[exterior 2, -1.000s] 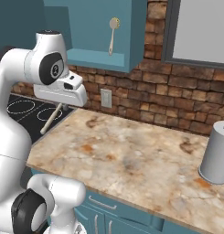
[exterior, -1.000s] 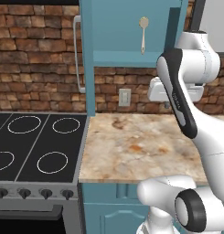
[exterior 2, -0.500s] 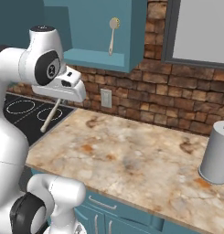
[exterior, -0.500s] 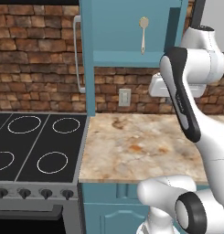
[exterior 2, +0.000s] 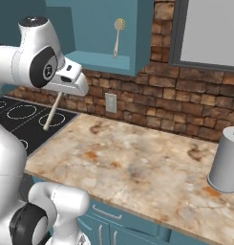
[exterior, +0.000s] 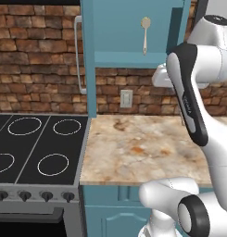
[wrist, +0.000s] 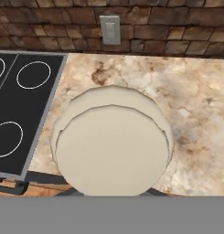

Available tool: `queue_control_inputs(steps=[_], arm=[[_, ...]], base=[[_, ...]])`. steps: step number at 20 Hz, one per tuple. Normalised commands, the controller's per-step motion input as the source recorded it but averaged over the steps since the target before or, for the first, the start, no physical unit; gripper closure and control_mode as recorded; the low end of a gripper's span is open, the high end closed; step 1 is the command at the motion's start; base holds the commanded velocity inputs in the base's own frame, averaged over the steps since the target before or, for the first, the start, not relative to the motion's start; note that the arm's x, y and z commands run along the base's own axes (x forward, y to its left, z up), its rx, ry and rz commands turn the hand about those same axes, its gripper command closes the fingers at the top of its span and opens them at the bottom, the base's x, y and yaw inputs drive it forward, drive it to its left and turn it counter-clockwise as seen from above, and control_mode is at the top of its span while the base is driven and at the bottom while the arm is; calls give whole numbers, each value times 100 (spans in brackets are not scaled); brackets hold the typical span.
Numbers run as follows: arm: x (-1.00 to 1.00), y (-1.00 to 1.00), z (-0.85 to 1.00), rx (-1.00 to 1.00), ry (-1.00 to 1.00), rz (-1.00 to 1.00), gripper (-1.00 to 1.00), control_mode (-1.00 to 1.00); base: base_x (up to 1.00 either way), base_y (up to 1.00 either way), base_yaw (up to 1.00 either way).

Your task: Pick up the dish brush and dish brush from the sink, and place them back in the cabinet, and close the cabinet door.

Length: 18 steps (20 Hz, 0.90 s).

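My gripper (exterior 2: 59, 92) hangs above the counter's left end, below the open cabinet (exterior 2: 104, 28), shut on a dish brush (exterior 2: 52, 114) whose pale handle slants down from the hand. In the hand view the held dish brush's round cream head (wrist: 112, 144) hides the fingertips. Another dish brush (exterior: 145, 34) stands upright on the cabinet's shelf, also seen from the right as a dish brush (exterior 2: 117, 36). The cabinet door (exterior: 88, 55) stands open, edge-on, with its silver bar handle (exterior: 78, 55) facing left. The sink is out of view.
Under the hand lies a speckled stone counter (exterior: 142, 148) with a black stovetop (exterior: 31, 148) to its left. A wall outlet (exterior: 126, 98) sits on the brick backsplash. A grey canister (exterior 2: 226, 160) stands at the counter's right, below a framed window (exterior 2: 209, 28).
The hand has risen a little toward the cabinet with the dish brush still held. The brush on the shelf and the door have not moved.
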Motion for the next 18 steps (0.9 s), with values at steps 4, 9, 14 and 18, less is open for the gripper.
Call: queue_control_inputs(steps=[4, 9, 14, 18], arm=[[14, 0, 27, 0, -17, 0, 100, -100], [30, 0, 19, 0, -16, 0, 100, -100], [38, 0, 23, 0, -18, 0, 100, -100], [44, 0, 21, 0, -13, 0, 100, -100]], base=[[0, 0, 0], [0, 0, 0], [0, 0, 0], [0, 0, 0]])
